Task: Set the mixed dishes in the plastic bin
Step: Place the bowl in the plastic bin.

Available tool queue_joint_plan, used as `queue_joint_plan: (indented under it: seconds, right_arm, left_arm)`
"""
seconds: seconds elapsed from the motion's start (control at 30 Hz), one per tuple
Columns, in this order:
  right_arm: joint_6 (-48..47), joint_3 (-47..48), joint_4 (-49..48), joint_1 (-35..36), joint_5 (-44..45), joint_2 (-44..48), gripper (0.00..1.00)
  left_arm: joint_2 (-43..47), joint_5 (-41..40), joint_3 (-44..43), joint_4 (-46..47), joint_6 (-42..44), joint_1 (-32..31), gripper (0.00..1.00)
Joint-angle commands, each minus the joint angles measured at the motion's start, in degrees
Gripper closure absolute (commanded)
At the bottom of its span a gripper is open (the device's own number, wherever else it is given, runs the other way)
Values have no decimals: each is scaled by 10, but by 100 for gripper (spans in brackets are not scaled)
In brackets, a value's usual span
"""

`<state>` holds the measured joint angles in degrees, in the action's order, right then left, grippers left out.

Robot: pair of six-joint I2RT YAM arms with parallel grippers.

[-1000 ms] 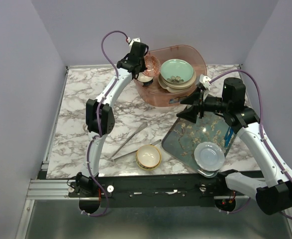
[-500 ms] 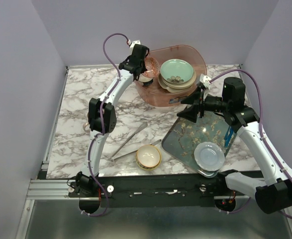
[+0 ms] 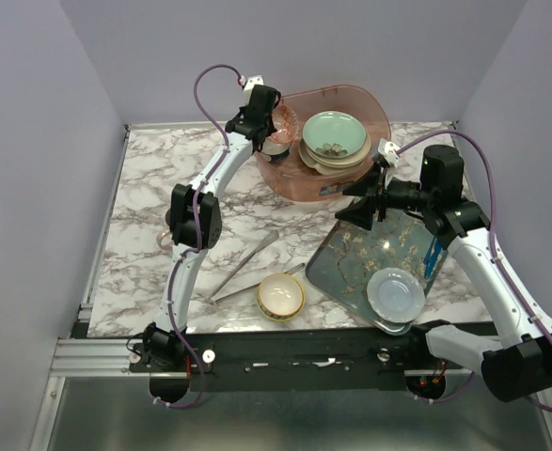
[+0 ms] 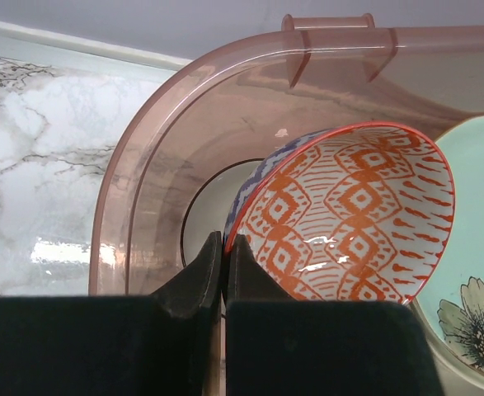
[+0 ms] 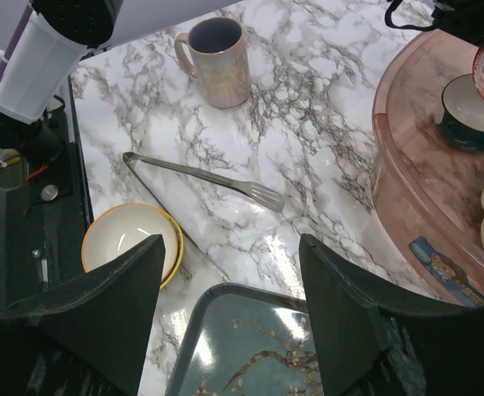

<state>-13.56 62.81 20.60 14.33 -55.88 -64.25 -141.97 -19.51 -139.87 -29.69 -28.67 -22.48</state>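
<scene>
L gripper (image 4: 223, 247) pinched small red bowl (image 4: 349, 214) by its rim, plastic bin (image 4: 143, 165) just beneath; glazed ceramic, prob. slippery & fragile. R gripper (image 5: 229, 256) gaped wide, empty.

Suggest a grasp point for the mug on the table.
The mug stands upright, mouth open, handle sticking out sideways. Probably come straight down and pinch the wall, one finger inside, one outside, on the side away from the handle. The tongs lie apart from it, so nothing crowds the descent.
</scene>
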Motion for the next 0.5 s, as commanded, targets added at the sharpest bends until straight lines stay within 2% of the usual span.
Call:
queue_joint_plan:
  seconds: [0.0, 0.47]
  right_arm:
    - [-3, -6, -8, -4, -13, -6, 26]
    - [-4, -5, -8, -5, -13, -6, 26]
  left_arm:
    - [-14, -21, -18, 29, -4, 4, 91]
    - [-19, -24, -15, 31, 9, 4, 85]
